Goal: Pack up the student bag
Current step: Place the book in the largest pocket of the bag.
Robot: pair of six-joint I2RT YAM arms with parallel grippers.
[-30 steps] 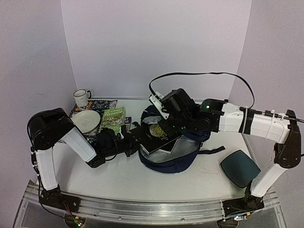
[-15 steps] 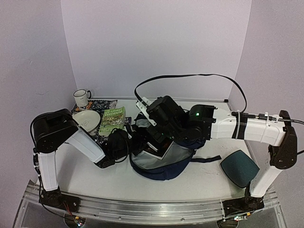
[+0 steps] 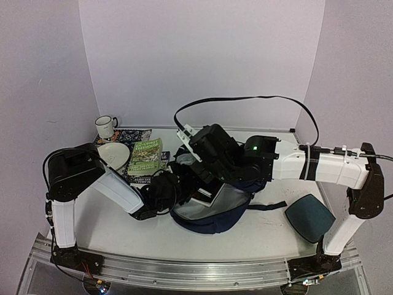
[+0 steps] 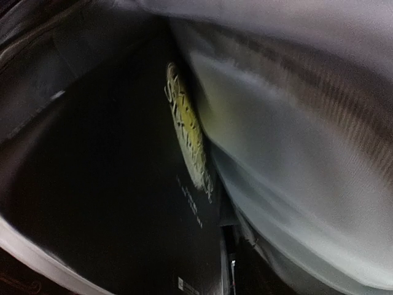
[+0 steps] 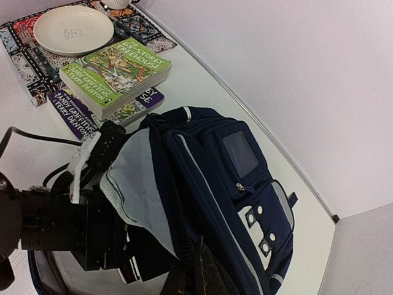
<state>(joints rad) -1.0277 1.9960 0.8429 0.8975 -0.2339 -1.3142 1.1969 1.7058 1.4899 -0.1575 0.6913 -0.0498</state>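
Currently you have the large navy blue fabric backpack (image 3: 216,221) lying in the middle of the overhead frame on the white table (image 3: 153,232). Its mouth gapes toward the left of the frame, with the pale grey lining (image 3: 224,200) on show. Your right wrist camera shows its outside best. You see thin white piping running along the seams, a pale rectangular patch (image 5: 241,153) on the front pocket, a zip below it and a few silver studs toward the lower right. The lining (image 5: 138,184) folds out over the rim at centre left.

Your left gripper (image 3: 175,192) is pushed in at the bag's mouth. Its fingers do not show in its own camera, and you cannot tell whether they are spread or closed. That camera looks into the bag, where a black book with a gold round emblem (image 4: 110,184) lies against the grey lining (image 4: 295,153).

Your right gripper (image 3: 199,173) hangs over the top of the opening with its fingers pressed together. Whether anything is pinched between them is hidden.

To the upper left of the backpack, a green paperback book (image 5: 116,72) sits on top of a purple book (image 5: 77,114). Beside them a cream round plate (image 5: 72,29) rests on a patterned mat (image 5: 23,58). A white enamel mug (image 3: 105,126) stands at the mat's far end. At the lower right, well apart from the backpack, lies a dark teal rounded pad (image 3: 310,216).
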